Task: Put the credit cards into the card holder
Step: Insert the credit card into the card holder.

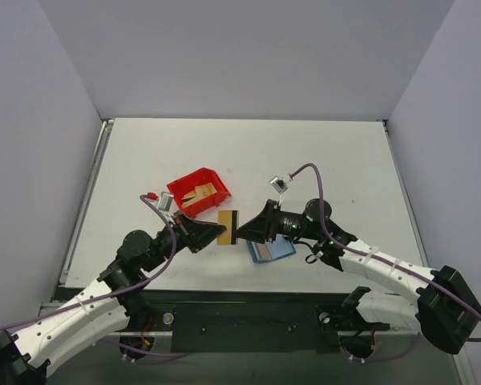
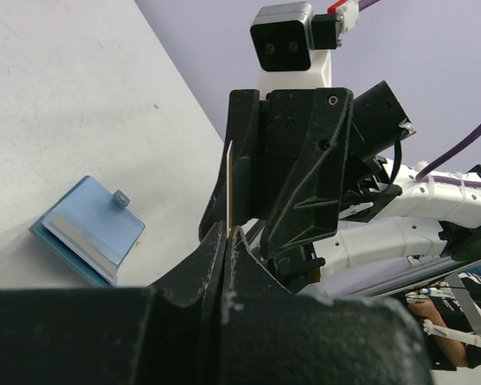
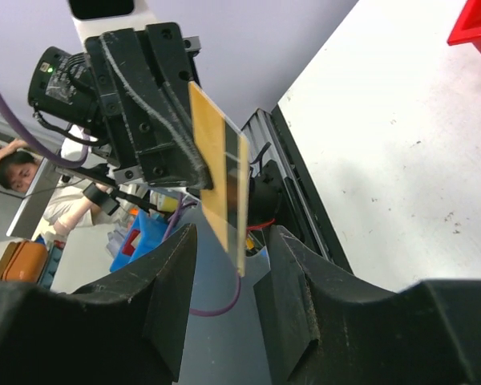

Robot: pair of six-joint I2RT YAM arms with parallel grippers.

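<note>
Card [image 1: 227, 227] hangs in the air between my arms, near the holder [image 1: 274, 250]: my left gripper [image 1: 220, 232] pinches it by one edge, while the right gripper [image 1: 242, 231] has its fingers spread either side of it, not gripping. The holder lies open on the table [image 1: 305, 160]. I judge this card not yet slotted; more seem to wait in the red bin [image 1: 194, 180], and whether one already sits in the holder I can't tell.

1 credit card [image 1: 227, 225] is hanging above the table [image 1: 321, 160] between the left gripper [image 1: 217, 233] and the right gripper [image 1: 242, 232]. Behind-left, the bin [image 1: 183, 192] is holding other cards [image 1: 200, 192]. The card holder [image 1: 272, 250] is lying front-right.
</note>
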